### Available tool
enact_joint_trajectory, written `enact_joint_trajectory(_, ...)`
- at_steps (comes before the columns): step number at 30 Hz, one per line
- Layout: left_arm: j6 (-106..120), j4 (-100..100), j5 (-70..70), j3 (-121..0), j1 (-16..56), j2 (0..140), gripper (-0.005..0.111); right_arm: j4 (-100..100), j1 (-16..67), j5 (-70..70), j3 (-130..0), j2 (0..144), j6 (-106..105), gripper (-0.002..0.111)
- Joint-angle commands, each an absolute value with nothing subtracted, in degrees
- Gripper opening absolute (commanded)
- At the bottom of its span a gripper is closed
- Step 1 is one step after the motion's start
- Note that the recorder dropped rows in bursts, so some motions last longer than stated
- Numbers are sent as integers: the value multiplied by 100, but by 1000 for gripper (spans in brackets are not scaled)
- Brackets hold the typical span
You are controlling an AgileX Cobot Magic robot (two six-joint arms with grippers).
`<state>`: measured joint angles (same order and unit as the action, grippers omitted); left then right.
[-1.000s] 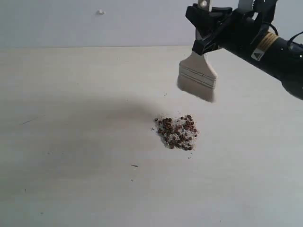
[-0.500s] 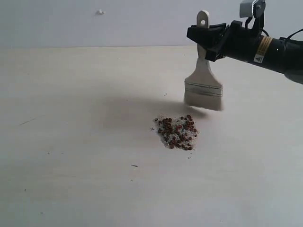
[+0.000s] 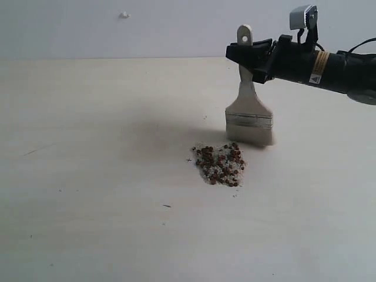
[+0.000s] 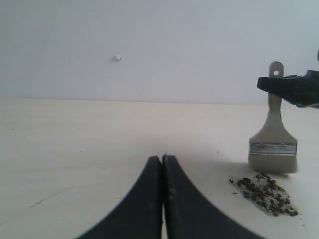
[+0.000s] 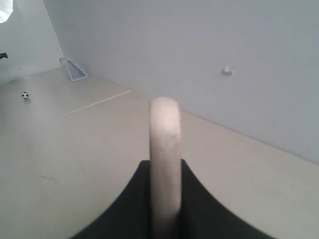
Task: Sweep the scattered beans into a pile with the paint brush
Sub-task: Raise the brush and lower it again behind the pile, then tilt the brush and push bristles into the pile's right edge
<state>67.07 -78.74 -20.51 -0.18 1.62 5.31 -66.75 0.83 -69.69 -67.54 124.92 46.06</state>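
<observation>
Paint brush (image 3: 249,120): cream handle, silver ferrule, whitish bristles. Clamped upright by the handle in right jaws, bristles down at the worktop (image 3: 88,176). Pile (image 3: 220,164) of reddish-brown beans (image 3: 207,154) below those jaws, just beside the bristles. Left jaws closed, empty.

The right arm (image 3: 332,69) reaches in almost level, above and to the right of the pile (image 3: 220,164) in the exterior view. Its black right gripper (image 3: 249,57) is clamped on the upper handle of the paint brush (image 3: 249,117), holding it upright just behind the pile, bristles down. The left gripper (image 4: 162,160), seen from its own wrist camera, has two dark curved fingers (image 4: 144,199) pressed together on nothing, low and well apart from the pile.
</observation>
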Motion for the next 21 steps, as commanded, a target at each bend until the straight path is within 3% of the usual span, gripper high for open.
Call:
enact_joint_trajectory(1,6733,-7873,-2059,0,196,537,0,-7224,69,-6996,-6789,12470,4827,0)
enact_joint_trajectory(21,6733,-7873,-2091,0,196,537,0,-6892,69,-6884,-6364,11272,5307,0)
